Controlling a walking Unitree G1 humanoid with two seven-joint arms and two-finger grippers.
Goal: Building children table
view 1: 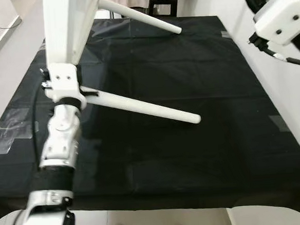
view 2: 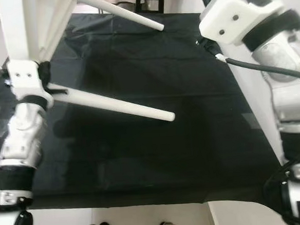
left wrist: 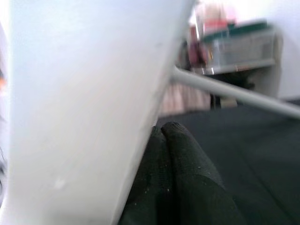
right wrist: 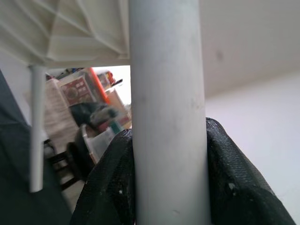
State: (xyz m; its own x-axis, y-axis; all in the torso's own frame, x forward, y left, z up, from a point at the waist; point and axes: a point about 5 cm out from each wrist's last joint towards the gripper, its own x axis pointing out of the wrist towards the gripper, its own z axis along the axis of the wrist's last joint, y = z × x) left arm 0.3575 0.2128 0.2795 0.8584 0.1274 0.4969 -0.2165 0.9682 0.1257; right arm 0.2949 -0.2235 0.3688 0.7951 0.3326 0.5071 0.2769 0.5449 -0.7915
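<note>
Tabletop (view 1: 66, 25) stands tipped on edge over the black cloth (view 1: 168, 157), two white legs (view 1: 144, 107) jutting out. Left gripper (left wrist: 180, 187), fingers pressed together, lies against the tabletop's panel. Right gripper (right wrist: 168, 187) clamps a third leg (right wrist: 166, 93) between its fingers.

Right claw (right wrist: 168, 187) clamped around white table leg (right wrist: 166, 108); blurred shelving behind, perhaps.

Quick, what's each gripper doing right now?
Left gripper: shut, pressed against the tabletop.
Right gripper: shut on a table leg.
</note>
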